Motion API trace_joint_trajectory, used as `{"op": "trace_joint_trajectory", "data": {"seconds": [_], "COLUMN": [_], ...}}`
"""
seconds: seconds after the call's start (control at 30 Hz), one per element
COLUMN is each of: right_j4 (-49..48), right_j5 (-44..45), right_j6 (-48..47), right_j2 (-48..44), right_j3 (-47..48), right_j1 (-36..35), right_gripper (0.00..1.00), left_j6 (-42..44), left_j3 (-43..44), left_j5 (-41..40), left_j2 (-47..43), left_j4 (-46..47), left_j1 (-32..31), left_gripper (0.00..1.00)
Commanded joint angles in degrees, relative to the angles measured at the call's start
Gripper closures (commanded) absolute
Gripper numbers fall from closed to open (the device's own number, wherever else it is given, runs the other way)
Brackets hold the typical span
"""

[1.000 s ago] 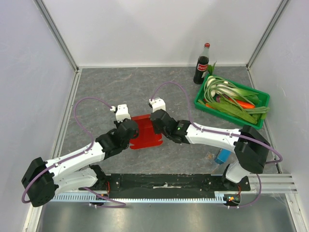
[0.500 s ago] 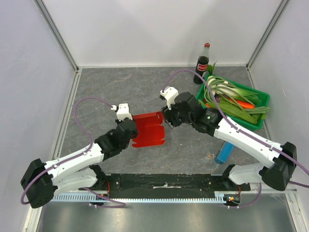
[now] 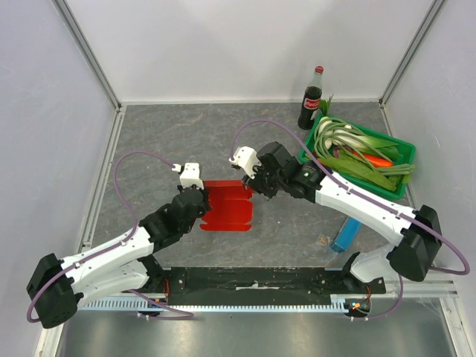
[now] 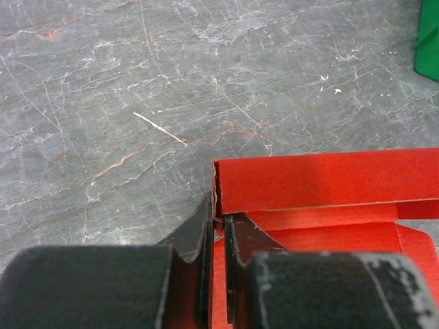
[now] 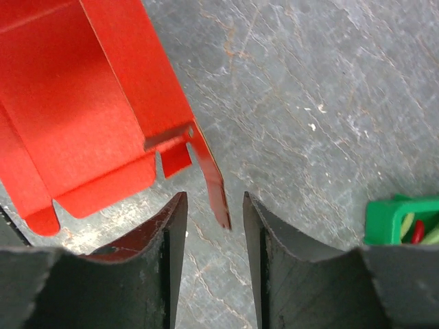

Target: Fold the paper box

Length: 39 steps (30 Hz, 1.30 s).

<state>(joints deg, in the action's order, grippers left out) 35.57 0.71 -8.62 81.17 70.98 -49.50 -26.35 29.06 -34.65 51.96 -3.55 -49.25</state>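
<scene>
The red paper box (image 3: pixel 229 203) is held partly folded above the grey table, between the two arms. My left gripper (image 3: pixel 195 199) is shut on the box's left wall; in the left wrist view the thin red wall (image 4: pixel 309 179) stands upright and its edge is pinched between the jaws (image 4: pixel 218 223). My right gripper (image 3: pixel 253 186) is open at the box's upper right corner. In the right wrist view a narrow red tab (image 5: pixel 212 179) sticks out between the open fingers (image 5: pixel 214 205) without touching them, and the box body (image 5: pixel 82 103) lies to the upper left.
A green crate (image 3: pixel 357 155) of leeks and carrots stands at the right, with a cola bottle (image 3: pixel 311 99) behind it. A narrow blue box (image 3: pixel 346 232) lies under the right arm. The crate's corner shows in the right wrist view (image 5: pixel 401 219).
My right arm rose and shifted a little at the box's upper right corner with the jaws open. The box has shifted slightly. My left gripper keeps its hold.
</scene>
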Motion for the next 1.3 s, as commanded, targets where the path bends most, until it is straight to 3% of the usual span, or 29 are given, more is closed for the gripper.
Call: {"op": "trace_joint_trajectory", "data": {"seconds": [0.0, 0.13, 0.3, 0.33, 0.37, 0.47, 0.53, 0.63, 0.77, 1.03, 1.27], "right_j4": [-3.8, -3.8, -3.4, -3.5, -3.8, -4.4, -5.3, -7.6, -18.7, -29.0, -35.1], "right_j5": [-3.9, -5.0, -7.2, -7.4, -7.6, -5.6, 0.4, 6.9, 12.8, 14.7, 10.0], "right_j6": [-2.8, -3.2, -1.1, 0.6, 2.5, 12.3, 22.8, 40.5, 52.9, 51.8, 49.1], "right_j2": [1.4, 3.3, 5.4, 6.2, 6.6, 8.0, 7.9, 6.5, 3.0, 3.0, 4.8], "right_j3": [3.8, 4.5, 5.1, 5.5, 6.0, 7.2, 6.5, 2.9, -7.9, -14.0, -18.1], "right_j1": [-0.2, -0.2, -0.1, -0.1, -0.2, -0.2, -0.1, -0.2, -0.2, -0.1, -0.1], "right_gripper": [0.58, 0.65, 0.89, 0.99, 1.0, 1.0, 1.0, 1.0, 1.0, 1.0, 0.91], "left_j6": [3.8, 4.6, 4.2, 3.2, 2.9, 1.9, 0.9, -1.2, -3.1, -4.7, -5.4], "left_j3": [-0.4, -0.2, -0.1, 0.1, 0.3, 1.3, 1.9, 2.1, 1.4, -2.3, -6.0], "left_j5": [1.5, 2.2, 1.8, 1.4, 1.1, 0.9, 0.5, -2.0, -3.8, -4.2, -4.5], "left_j2": [-1.1, -0.6, -0.1, 0.1, 0.5, 2.5, 4.2, 7.0, 10.7, 16.3, 19.4], "left_j4": [3.2, 3.2, 3.4, 3.4, 3.3, 3.3, 3.4, 3.4, 7.3, 16.5, 24.5], "left_j1": [-0.1, -0.2, -0.1, -0.1, -0.1, -0.1, -0.2, -0.1, -0.2, -0.2, -0.3], "left_gripper": [0.98, 0.98, 0.98, 0.98, 0.98, 0.98, 0.98, 0.98, 0.98, 0.98, 0.98]}}
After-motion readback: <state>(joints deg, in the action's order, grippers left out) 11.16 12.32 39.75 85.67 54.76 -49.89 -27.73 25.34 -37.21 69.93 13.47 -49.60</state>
